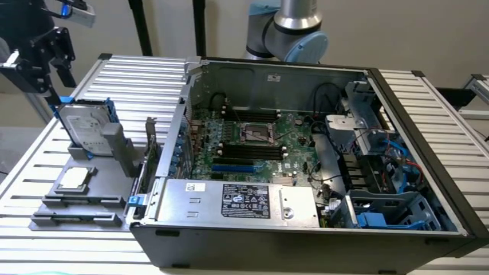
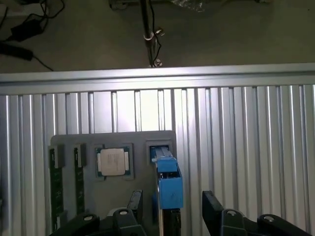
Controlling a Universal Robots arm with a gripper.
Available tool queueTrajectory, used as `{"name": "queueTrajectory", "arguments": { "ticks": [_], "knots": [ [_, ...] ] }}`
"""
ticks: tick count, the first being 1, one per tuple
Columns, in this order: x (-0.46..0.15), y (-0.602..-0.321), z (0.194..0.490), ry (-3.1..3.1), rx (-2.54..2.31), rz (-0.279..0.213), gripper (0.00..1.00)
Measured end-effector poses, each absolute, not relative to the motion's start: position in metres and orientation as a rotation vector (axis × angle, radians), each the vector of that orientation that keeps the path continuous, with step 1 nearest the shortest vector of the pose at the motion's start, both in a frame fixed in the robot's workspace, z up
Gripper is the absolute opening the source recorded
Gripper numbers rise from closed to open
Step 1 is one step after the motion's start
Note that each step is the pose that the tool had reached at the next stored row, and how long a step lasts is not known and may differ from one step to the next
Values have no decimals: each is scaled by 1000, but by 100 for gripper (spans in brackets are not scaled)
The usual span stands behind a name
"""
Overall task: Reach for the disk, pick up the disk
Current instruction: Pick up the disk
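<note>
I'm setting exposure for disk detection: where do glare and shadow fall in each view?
Exterior view: even light, the label on the disk pale without glare, the computer case darkest inside at the exterior view's right. Wrist view: white glare on the slatted table next to the grey holder; the disk's blue rail evenly lit.

Metal disk (image 1: pixel 82 129); blue plastic rails (image 2: pixel 170 188)

You're looking at a silver-grey disk (image 1: pixel 86 127) with a white printed label and blue rails. At six o'clock from it, the CPU chip (image 1: pixel 74 179) is silver on a grey tray (image 1: pixel 77 201). The table (image 1: pixel 137 74) is ribbed silver. At three o'clock, the motherboard (image 1: pixel 260 143) is green inside the black computer case (image 1: pixel 306 246).
</note>
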State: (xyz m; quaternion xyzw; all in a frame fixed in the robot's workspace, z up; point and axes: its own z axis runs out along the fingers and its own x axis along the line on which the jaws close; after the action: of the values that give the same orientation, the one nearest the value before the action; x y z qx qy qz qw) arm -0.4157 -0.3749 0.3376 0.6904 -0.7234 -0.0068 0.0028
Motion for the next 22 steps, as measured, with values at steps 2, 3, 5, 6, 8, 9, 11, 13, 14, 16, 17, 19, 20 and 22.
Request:
{"name": "queueTrajectory", "arguments": {
  "ticks": [2,3,5,6,8,9,11,13,14,16,17,19,20,22],
  "knots": [
    [-417,-374,334,-2267,2170,-18,60],
    [-417,-374,332,-2265,2173,-18,60],
    [-417,-374,328,-2261,2177,-17,60],
    [-417,-374,327,-2259,2179,-17,60],
    [-418,-374,323,-2256,2183,-17,60],
    [-418,-374,321,-2254,2184,-16,60],
    [-418,-374,317,-2251,2187,-16,60],
    [-418,-374,314,-2249,2189,-16,60],
    [-418,-374,312,-2248,2189,-15,60],
    [-419,-374,308,-2246,2190,-14,60],
    [-419,-374,307,-2245,2190,-13,60],
    [-420,-373,303,-2243,2189,-9,60],
    [-420,-373,302,-2241,2189,-7,60],
    [-420,-372,300,-2237,2191,-2,60]
  ]
}}
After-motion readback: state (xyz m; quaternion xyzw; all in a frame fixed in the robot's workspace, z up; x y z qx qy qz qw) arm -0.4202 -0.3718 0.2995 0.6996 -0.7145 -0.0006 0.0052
